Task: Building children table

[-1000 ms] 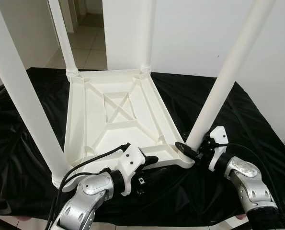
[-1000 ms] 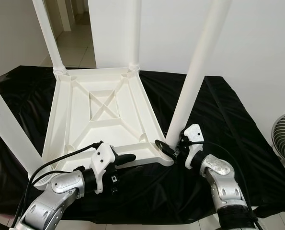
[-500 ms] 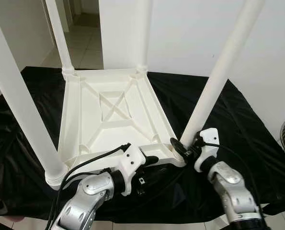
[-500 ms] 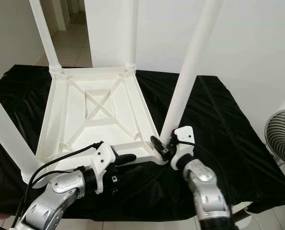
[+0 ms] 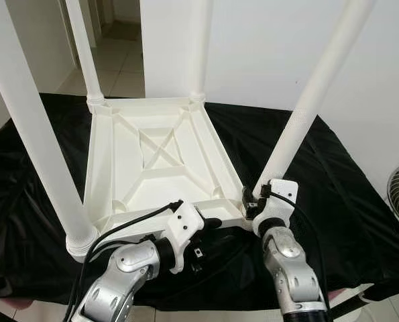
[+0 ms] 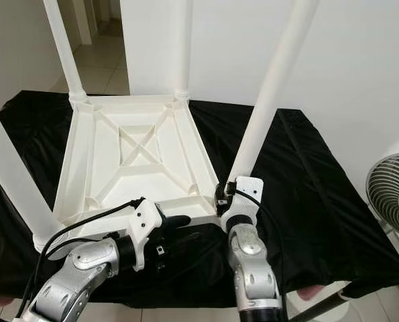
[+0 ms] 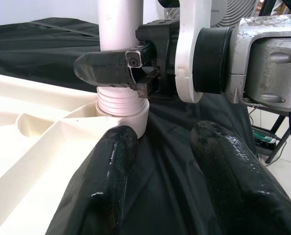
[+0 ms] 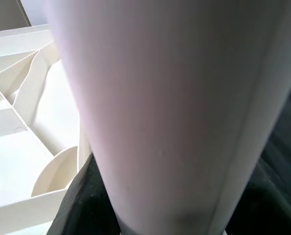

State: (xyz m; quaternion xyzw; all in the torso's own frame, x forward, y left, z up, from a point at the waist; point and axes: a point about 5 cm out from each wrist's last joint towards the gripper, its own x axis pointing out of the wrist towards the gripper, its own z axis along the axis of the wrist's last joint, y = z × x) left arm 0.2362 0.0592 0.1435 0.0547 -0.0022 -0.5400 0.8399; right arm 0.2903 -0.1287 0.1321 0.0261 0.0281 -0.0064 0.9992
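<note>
White tabletop [image 5: 155, 164] lies upside down on a black cloth [image 5: 333, 181], all four legs pointing up. Right gripper [image 7: 130, 68] is clamped around the base of the near-right leg [image 5: 300, 127], just above its socket. Left gripper [image 7: 169, 166] sits spread open, holding nothing, by the tabletop's near edge beside that leg.

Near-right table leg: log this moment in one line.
right tool: gripping near-right leg at base | left tool: open, beside tabletop corner
</note>
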